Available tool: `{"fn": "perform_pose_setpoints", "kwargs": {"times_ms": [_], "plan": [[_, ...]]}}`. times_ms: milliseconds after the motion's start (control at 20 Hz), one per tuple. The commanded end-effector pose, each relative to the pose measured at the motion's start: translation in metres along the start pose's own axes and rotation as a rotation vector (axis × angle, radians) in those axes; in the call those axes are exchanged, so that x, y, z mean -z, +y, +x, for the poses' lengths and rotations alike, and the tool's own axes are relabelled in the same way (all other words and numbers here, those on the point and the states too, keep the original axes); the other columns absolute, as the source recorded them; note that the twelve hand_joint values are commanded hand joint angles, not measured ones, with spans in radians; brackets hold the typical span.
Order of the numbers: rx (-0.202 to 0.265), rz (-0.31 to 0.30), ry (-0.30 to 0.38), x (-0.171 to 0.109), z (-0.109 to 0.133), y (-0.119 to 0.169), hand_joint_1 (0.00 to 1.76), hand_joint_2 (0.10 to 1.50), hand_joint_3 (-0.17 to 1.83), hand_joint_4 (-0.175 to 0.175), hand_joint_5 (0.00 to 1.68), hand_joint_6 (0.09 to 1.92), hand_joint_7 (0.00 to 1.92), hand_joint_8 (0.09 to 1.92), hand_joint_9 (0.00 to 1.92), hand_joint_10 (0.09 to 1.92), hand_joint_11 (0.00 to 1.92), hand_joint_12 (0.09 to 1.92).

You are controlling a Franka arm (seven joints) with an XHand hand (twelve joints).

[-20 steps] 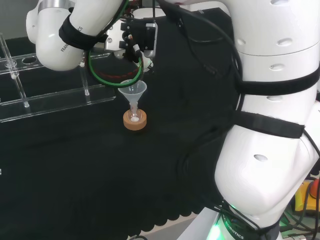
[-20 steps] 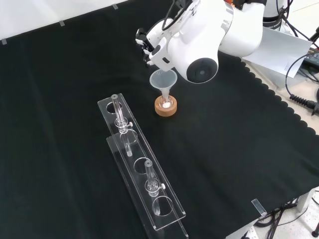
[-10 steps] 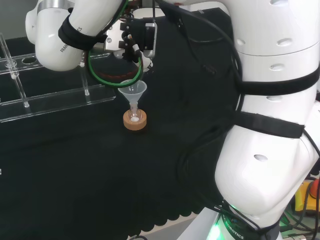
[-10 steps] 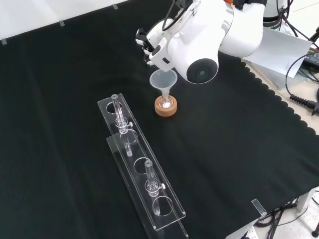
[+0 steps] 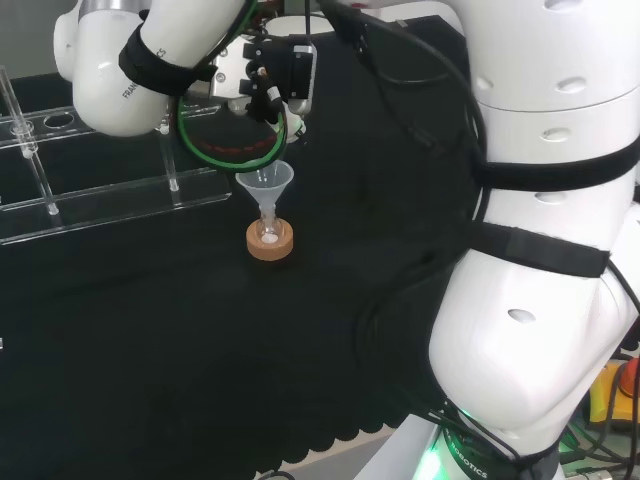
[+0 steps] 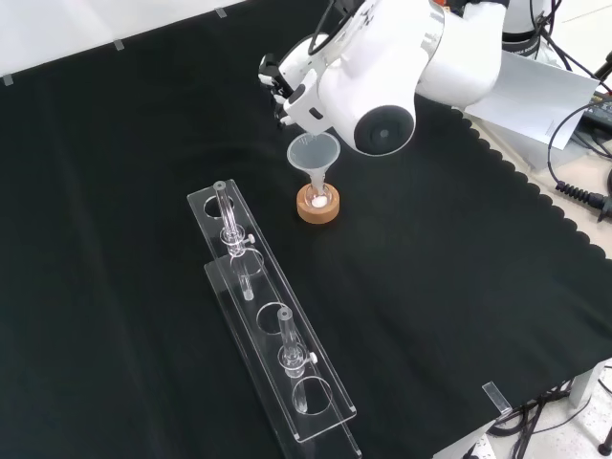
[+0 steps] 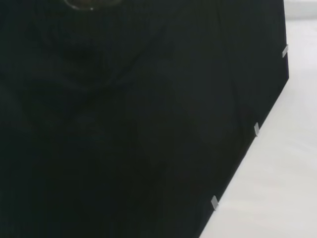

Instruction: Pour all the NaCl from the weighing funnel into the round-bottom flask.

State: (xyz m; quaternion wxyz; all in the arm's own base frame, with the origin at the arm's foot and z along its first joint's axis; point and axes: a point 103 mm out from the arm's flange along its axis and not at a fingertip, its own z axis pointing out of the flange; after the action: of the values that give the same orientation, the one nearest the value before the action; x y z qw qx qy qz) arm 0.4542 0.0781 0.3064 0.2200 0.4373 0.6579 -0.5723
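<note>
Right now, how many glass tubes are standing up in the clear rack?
2 that I can make out. In the front view, one tube stands near the far end of the clear rack; the other tube stands toward its near end. Clear ware is hard to see, so another may be missed.

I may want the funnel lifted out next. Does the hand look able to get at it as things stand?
Not yet: the hand already holds the weighing funnel and must put that down first. The hand is just above the funnel, whose top is uncovered; the rack stands apart.
</note>
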Motion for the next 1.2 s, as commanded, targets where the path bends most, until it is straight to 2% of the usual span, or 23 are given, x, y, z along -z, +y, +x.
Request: {"fn": "perform_pose_setpoints", "kwargs": {"times_ms": [50,150,300,550,950,1200], "plan": [[0.003,-0.028,0.085,-0.004,-0.003,-0.002,1.06,0.96,0.23,0.175,1.08,0.89,1.23,0.37,1.45,0.09,1.2,0.78],[-0.001,-0.049,0.109,-0.005,-0.004,-0.003,1.06,0.88,0.39,0.175,1.08,0.93,1.23,0.36,1.45,0.09,1.2,0.78],[-0.011,-0.063,0.143,-0.01,-0.008,-0.005,1.06,0.84,0.47,0.175,1.08,0.94,1.23,0.36,1.45,0.09,1.2,0.78],[-0.031,-0.101,0.24,-0.024,-0.016,-0.008,1.06,0.84,0.48,0.175,1.08,0.95,1.23,0.36,1.45,0.09,1.2,0.78],[-0.082,-0.136,0.307,-0.046,-0.024,-0.011,1.06,0.83,0.49,0.175,1.08,0.95,1.24,0.36,1.46,0.09,1.21,0.78],[-0.106,-0.17,0.375,-0.058,-0.03,-0.012,1.06,0.83,0.49,0.175,1.08,0.95,1.24,0.36,1.46,0.09,1.21,0.78]]}}
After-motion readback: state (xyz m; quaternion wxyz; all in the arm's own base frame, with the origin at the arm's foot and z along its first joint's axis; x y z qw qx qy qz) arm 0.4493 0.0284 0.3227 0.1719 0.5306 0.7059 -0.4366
